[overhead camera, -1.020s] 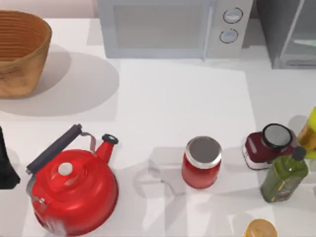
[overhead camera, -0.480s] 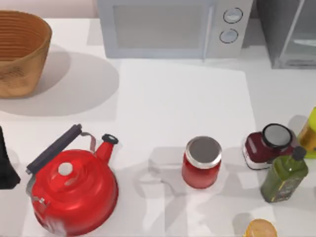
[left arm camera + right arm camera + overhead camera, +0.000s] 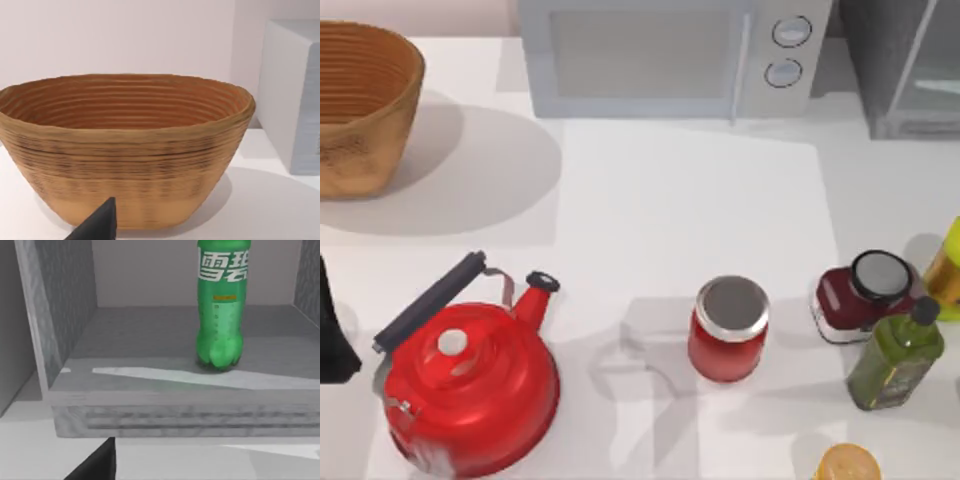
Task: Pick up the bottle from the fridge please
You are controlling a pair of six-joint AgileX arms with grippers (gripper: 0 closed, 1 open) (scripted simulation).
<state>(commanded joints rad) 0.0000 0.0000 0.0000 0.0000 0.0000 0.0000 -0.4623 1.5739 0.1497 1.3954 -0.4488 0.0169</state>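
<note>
The small bright green bottle, plastic with white lettering on its label, stands upright on the grey floor of the fridge, a dark grey boxy appliance whose door is open in the right wrist view; the bottle sits a little back from the front lip and toward one side wall, with bare shelf on its other side. In the top view the fridge is at the far right corner of the white worktop, beside the light grey microwave with two round knobs. The right arm's camera looks straight into the compartment, so I judge this to be the approach; whether its jaws are open or closed I cannot tell. To do it well, the right arm should go in level over the lip, centred on the bottle's body below the label, and close there rather than on the narrowing neck, keeping clear of the side walls. The left arm is parked at the left edge, facing the woven tan wicker basket; its jaws' state I cannot tell either.
</note>
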